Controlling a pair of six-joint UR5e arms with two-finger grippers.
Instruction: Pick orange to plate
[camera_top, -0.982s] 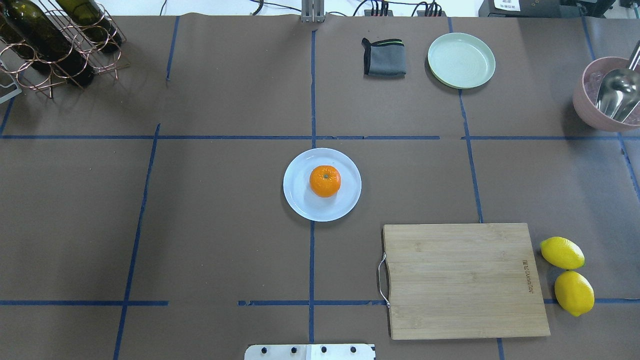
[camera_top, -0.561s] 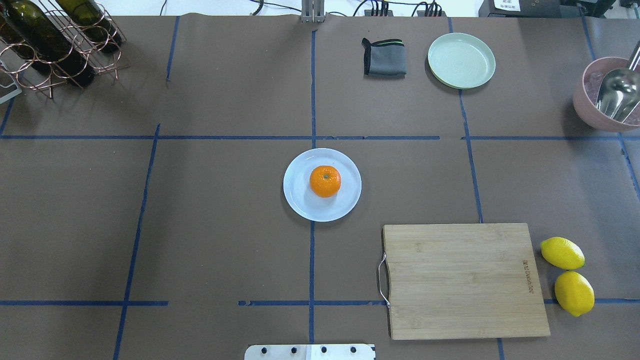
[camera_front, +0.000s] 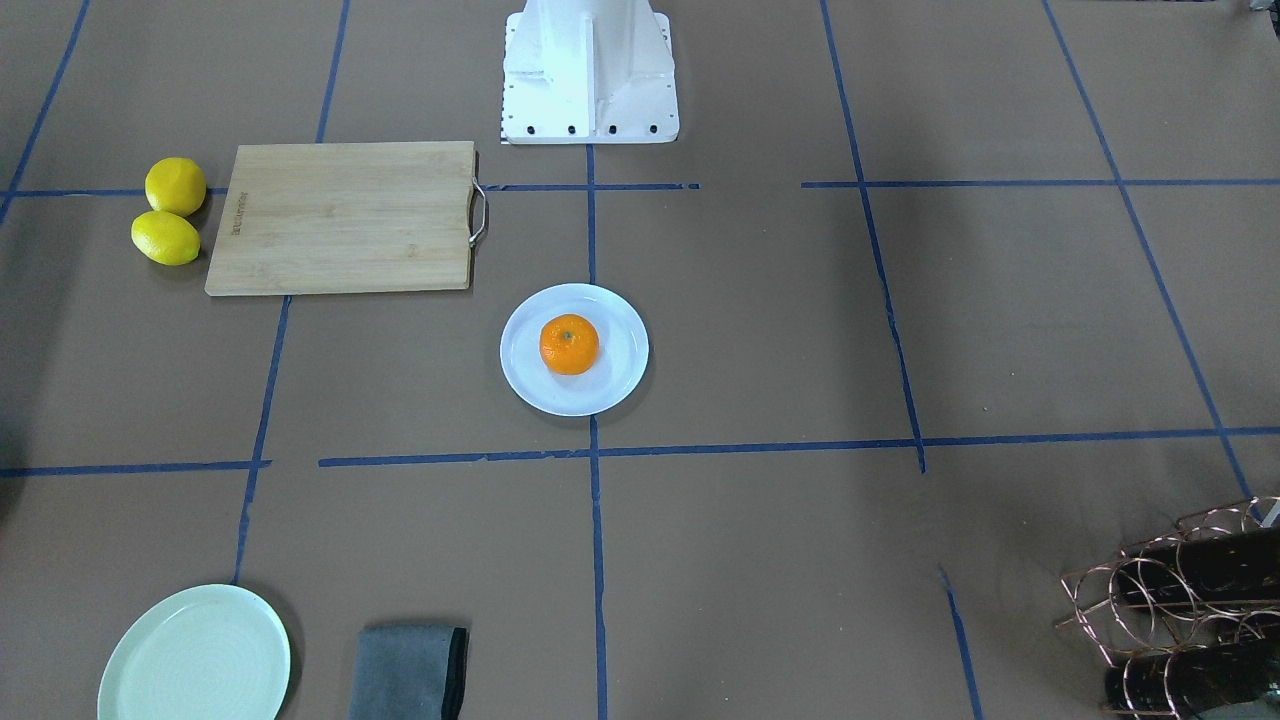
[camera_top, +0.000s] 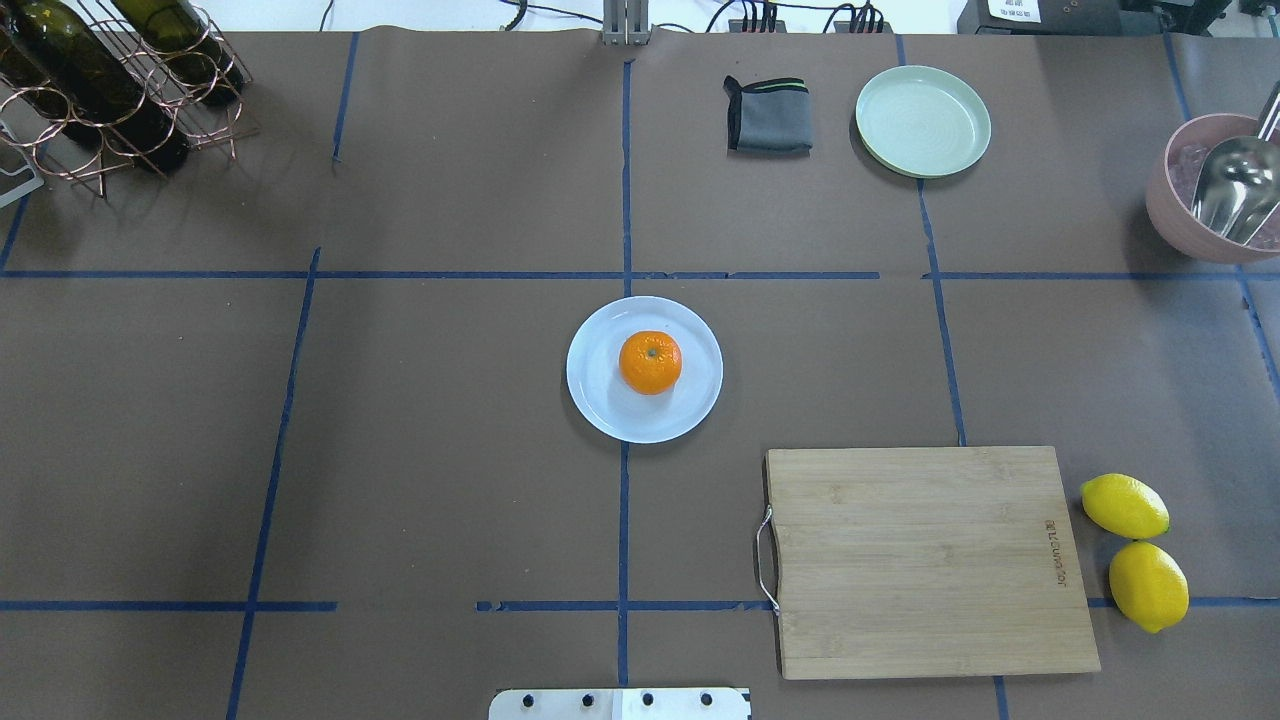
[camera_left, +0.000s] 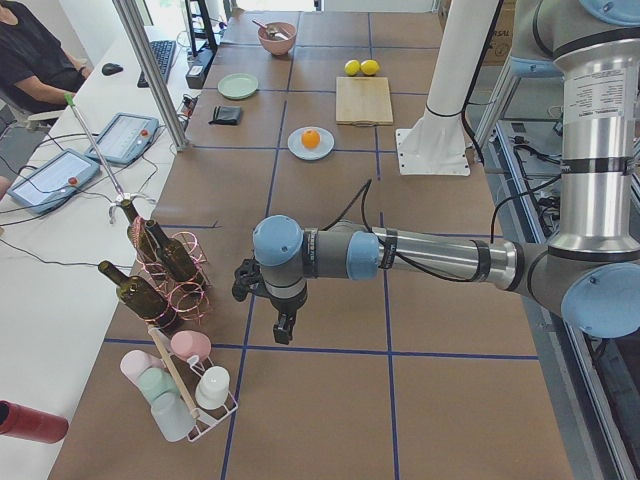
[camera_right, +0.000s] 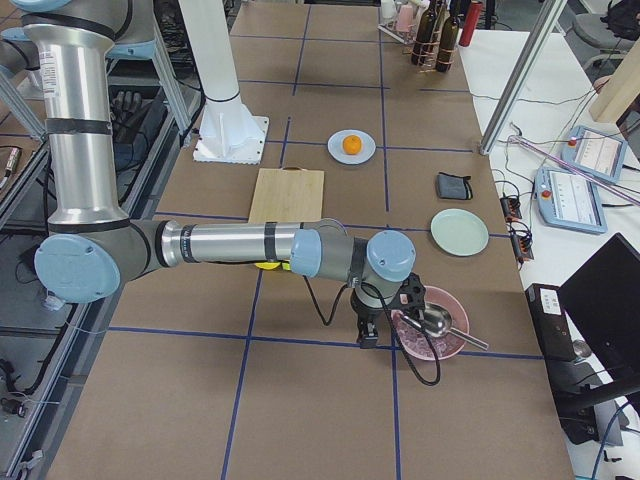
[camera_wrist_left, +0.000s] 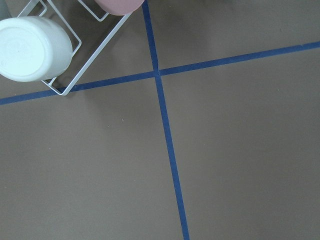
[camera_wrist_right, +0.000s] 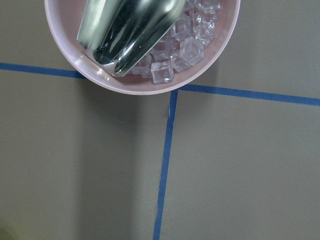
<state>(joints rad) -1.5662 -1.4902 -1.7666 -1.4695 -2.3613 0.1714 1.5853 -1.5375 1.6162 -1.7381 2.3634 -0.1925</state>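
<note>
The orange (camera_top: 650, 361) sits near the middle of the white plate (camera_top: 600, 405) at the table's centre, stem dot up. It shows again as the orange (camera_front: 569, 344) on the plate (camera_front: 622, 385) in the front view. Neither gripper is near it. My left gripper (camera_left: 283, 327) hangs over bare table far off at my left end, beside the bottle rack. My right gripper (camera_right: 367, 337) hangs at the opposite end, next to the pink bowl. Both show only in the side views, so I cannot tell whether they are open or shut.
A wooden cutting board (camera_top: 930, 560) lies right of the plate, with two lemons (camera_top: 1135, 550) beyond it. A mint-green plate (camera_top: 922, 121) and grey cloth (camera_top: 768, 115) lie at the back. A pink bowl of ice with a scoop (camera_wrist_right: 145, 40), a wine rack (camera_top: 110, 80) and a cup rack (camera_left: 185, 385) stand at the ends.
</note>
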